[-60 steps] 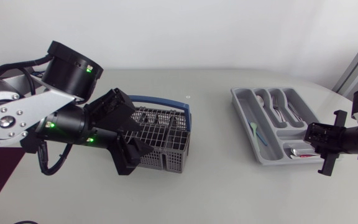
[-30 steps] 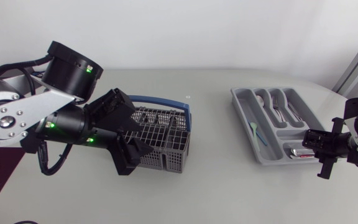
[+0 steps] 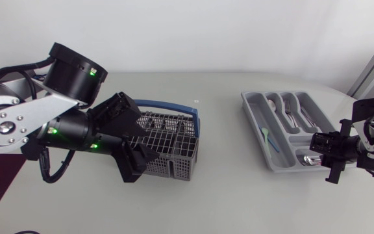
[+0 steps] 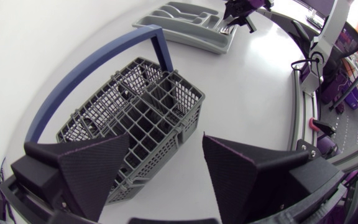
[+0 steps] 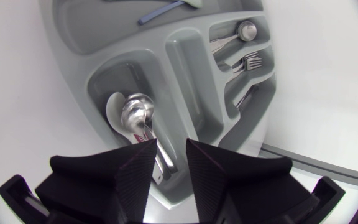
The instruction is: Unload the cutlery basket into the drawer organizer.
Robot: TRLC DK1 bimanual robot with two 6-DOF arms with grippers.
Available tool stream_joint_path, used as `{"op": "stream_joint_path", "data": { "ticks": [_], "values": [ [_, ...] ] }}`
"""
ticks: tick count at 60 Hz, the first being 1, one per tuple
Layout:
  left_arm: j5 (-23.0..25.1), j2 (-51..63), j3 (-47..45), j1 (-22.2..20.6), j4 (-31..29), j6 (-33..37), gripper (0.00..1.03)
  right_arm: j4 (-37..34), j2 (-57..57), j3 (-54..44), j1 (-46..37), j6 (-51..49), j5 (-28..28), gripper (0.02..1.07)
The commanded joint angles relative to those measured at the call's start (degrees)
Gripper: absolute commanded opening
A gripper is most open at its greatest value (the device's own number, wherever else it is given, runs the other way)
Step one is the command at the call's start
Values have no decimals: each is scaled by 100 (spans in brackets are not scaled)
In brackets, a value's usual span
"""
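Note:
The grey mesh cutlery basket (image 3: 171, 146) with a blue handle (image 4: 92, 68) stands left of the middle. My left gripper (image 3: 147, 140) hangs open over its near left corner, both fingers spread wide above the basket (image 4: 135, 118). At the right lies the grey drawer organizer (image 3: 255, 107). My right gripper (image 3: 318, 156) sits at its near end compartment. In the right wrist view a metal spoon (image 5: 135, 115) lies there on a white spoon (image 5: 112, 109). Its handle runs into the gap of the right gripper (image 5: 171, 155), whose fingers stand apart.
The organizer's (image 5: 179, 56) long compartments hold forks (image 5: 247, 62) and spoons (image 3: 291, 114). A green spoon with a blue handle (image 3: 268, 140) lies in its left compartment. Bare table stretches between the basket and the organizer.
My right gripper has moved left and down over the organizer's end compartment and its fingers have parted; the metal spoon now rests there. The left arm has kept still.

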Motion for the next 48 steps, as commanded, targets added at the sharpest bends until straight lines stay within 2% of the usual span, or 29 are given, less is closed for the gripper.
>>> {"op": "stream_joint_path", "data": {
  "ticks": [1,10,16,20,32,43,48],
  "values": [
    [-40,-136,-73,-25,-43,-107,99,62,-208,-109,14,27,34,58],
    [-84,-294,-47,36,-157,-125,99,-140,-859,-127,31,220,-124,74],
    [-198,-391,-55,54,-183,-151,99,-457,-1202,-92,198,510,-212,75],
    [-216,-470,-64,142,-236,-169,99,-720,-1527,-83,427,871,-370,82],
    [-216,-681,-187,573,-333,-160,99,-1292,-2133,-83,1367,1837,-607,82],
    [-216,-892,-530,1021,-245,-116,99,-1634,-2538,22,2738,3173,-766,83],
    [-216,-944,-662,1100,-166,-125,98,-1714,-2564,93,3336,3701,-836,80]
  ]
}}
